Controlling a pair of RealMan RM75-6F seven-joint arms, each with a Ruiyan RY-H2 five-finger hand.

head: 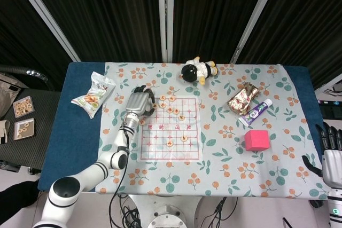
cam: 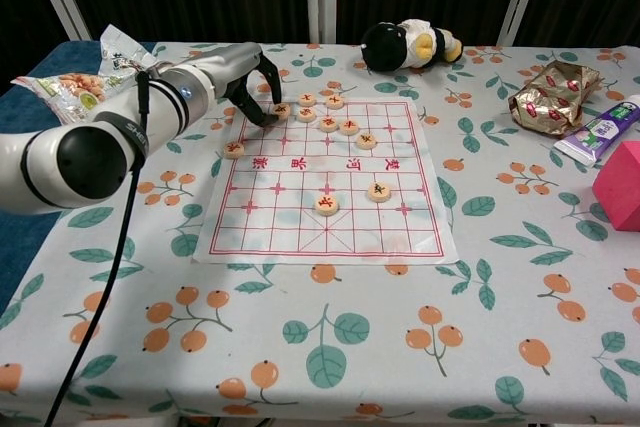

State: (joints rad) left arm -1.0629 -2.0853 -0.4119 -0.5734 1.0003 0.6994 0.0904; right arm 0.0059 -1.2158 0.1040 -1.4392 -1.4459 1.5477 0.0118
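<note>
Setting: black curtains behind; a desk [head: 299, 84] laid with a fruit-print cloth over blue.

Board: paper Chinese chess board [cam: 325, 179] at centre, red grid, with round wooden pieces clustered along its far-left edge and two more near the middle.

Left hand [cam: 252, 82]: at the board's far-left corner, fingers curled downward with dark fingertips [cam: 262, 117] just beside the corner chess piece [cam: 282, 110]. Whether the piece is pinched or only touched cannot be told from either view.

Right hand [head: 328, 150]: at the desk's near-right edge, fingers stretched level forward and apart, holding nothing.

Other items: snack bag [head: 94, 94] far left; plush penguin [head: 198, 70] beyond the board; foil packet [head: 242, 98], toothpaste tube [head: 255, 112] and pink cube [head: 256, 140] to the right.

Step in hand, as judged: handling a piece at the corner of the cluster. The next move calls for a secure pinch on that one piece without nudging its close neighbours.
</note>
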